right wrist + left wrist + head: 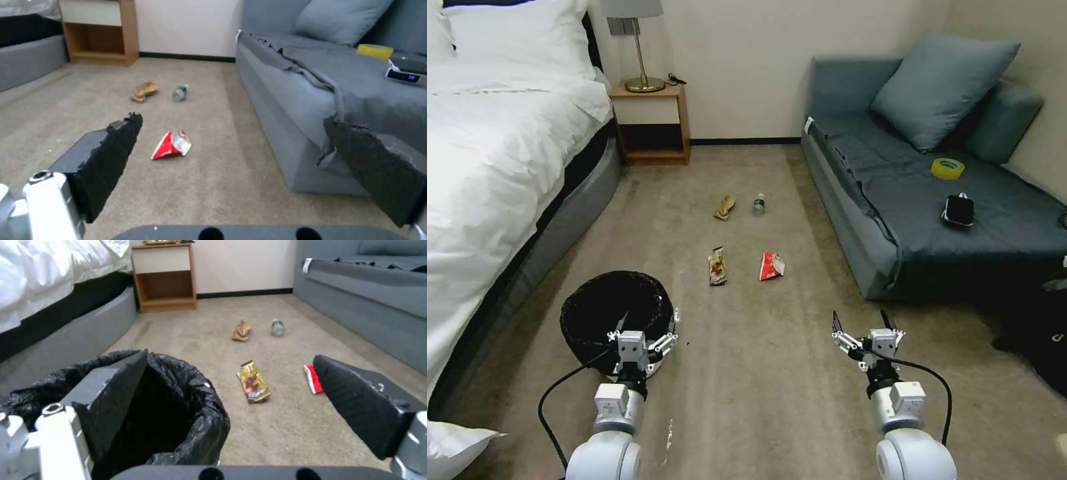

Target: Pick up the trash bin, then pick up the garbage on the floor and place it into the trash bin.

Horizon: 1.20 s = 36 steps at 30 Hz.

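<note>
Bed (487,133) on the left, white sheets. Sofa (894,200) on the right, grey-blue, with a cushion (940,87), a yellow tape roll (947,168) and a small black device (958,210) on the seat. Nightstand (652,123) against the far wall between them, a lamp (639,47) on top. Carpet (760,400) runs down the middle.

Bin (610,313) stands on the carpet near the bed, left of centre. Black bag liner folded over the rim; the inside looks dark, contents cannot be told.

Left gripper (642,331) sits at the bin's near-right rim, jaws spread wide. In the left wrist view one finger (111,396) is over the bin's mouth, the other (360,400) outside it over the carpet. Grasping nothing; contact with the rim cannot be told.

Right gripper (864,327) hovers over bare carpet near the sofa's front corner, jaws wide apart, empty.

Garbage lies on the carpet beyond the grippers, in two loose rows. Near row: brown-gold wrapper (717,267) left, red-and-white wrapper (772,266) right, apart from each other. Far row: tan scrap (725,207) left, bottle (759,203) on its side just beside it. All four well apart from the bin.
</note>
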Motion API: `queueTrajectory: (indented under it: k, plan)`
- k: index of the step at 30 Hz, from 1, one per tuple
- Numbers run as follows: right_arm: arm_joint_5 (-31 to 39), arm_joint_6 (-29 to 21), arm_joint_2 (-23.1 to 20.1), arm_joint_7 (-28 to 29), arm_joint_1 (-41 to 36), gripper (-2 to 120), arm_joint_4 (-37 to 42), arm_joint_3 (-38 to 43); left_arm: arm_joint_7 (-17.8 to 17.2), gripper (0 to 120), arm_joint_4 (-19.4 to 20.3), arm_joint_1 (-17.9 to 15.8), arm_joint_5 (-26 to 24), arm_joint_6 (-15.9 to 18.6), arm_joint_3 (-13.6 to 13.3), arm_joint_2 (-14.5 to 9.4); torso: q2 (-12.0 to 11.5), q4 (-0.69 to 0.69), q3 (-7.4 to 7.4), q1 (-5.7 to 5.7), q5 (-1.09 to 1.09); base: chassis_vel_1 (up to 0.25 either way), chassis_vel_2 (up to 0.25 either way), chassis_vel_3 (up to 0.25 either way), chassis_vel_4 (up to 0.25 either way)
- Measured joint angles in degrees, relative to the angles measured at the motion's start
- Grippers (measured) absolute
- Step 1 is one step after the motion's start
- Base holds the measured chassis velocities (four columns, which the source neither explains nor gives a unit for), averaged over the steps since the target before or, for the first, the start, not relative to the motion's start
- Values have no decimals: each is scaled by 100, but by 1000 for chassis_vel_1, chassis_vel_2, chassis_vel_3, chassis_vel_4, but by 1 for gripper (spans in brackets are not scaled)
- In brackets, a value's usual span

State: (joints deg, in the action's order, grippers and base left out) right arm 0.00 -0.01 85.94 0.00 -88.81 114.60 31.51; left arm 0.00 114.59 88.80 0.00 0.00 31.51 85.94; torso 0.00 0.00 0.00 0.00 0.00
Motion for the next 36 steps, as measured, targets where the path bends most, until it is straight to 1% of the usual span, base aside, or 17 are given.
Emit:
queueTrajectory:
  k: [16,19,20,21,22,23,24,25,26,28,29,30,31,32,33,34,36]
  plan:
    - [1,-2,0,0,1,100,0,0,1,100,1,1,0,1,2,2,0,0,0,0,0,0,0,0,0]
    - [21,-37,1,7,7,100,51,15,9,100,61,-1,-3,68,30,22,-1,0,0,0,0,0,0,0,0]
    - [103,-164,11,68,54,100,296,99,15,100,286,-20,-14,247,122,90,0,1,0,0,0,0,0,0,0]
    - [109,-161,10,72,66,100,367,102,16,100,326,-22,-17,250,120,95,2,0,-2,-1,0,0,0,0,0]
    - [142,-221,16,76,59,100,402,111,30,100,390,-17,-27,373,141,128,-1,1,1,0,-1,0,0,0,0]
    - [194,-300,21,112,74,100,530,162,25,100,543,-23,-41,524,206,176,-1,0,2,1,1,0,0,0,0]
    - [194,-300,21,112,74,100,530,162,25,100,543,-23,-41,524,206,176,-1,0,2,1,1,0,0,0,0]
    - [251,-376,27,150,115,100,714,214,23,100,754,-44,-59,697,274,232,1,1,-1,0,3,0,0,0,0]
    - [351,-514,39,218,159,100,973,301,22,100,997,-62,-83,941,358,312,1,1,0,0,-2,0,0,0,0]
    - [514,-755,60,333,229,100,1393,443,20,100,1450,-98,-124,1380,523,454,0,0,-1,0,1,0,0,0,0]
    - [514,-755,60,333,229,100,1393,443,20,100,1450,-98,-124,1380,523,454,0,0,-1,0,1,0,0,0,0]
    - [598,-867,71,388,269,100,1620,513,29,100,1564,-111,-175,1528,623,459,1,0,-1,0,1,0,0,0,0]
    - [689,-922,62,443,289,100,1730,563,14,100,1581,-112,-231,1676,729,395,0,0,-1,0,0,0,0,0,0]
    - [750,-950,50,476,293,100,1768,587,-17,100,1581,-114,-283,1751,787,342,0,1,0,0,-4,0,0,0,0]
    - [802,-967,39,495,302,100,1790,598,-87,100,1581,-139,-375,1879,875,262,0,0,-1,0,0,0,0,0,0]
    - [802,-967,39,495,302,100,1790,598,-87,100,1581,-139,-375,1879,875,262,0,0,-1,0,0,0,0,0,0]
    - [838,-974,25,514,321,100,1791,609,-243,100,1513,-207,-539,2092,1041,133,0,0,0,0,-1,0,0,0,0]
